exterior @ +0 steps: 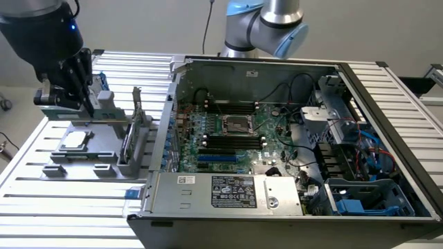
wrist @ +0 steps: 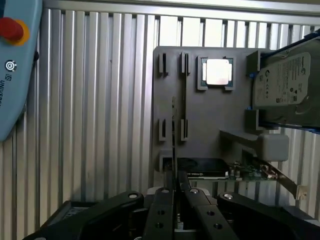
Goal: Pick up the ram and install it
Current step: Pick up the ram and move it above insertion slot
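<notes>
Wrist view: my pincer [wrist: 175,189], nrly closed, pinches the ram [wrist: 173,145] edge-on over the grey tray [wrist: 210,120]; I reckon grip shd stay centred, stick level.

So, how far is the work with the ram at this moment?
Done: the long, flat green ram stick, seen edge-on, is clamped in the black gripper and looks lifted clear of the grey plastic parts tray. In hand: the gripper holds it above that tray, beside the open computer case. Left: the install; the long black slots on the green motherboard look empty.
</notes>
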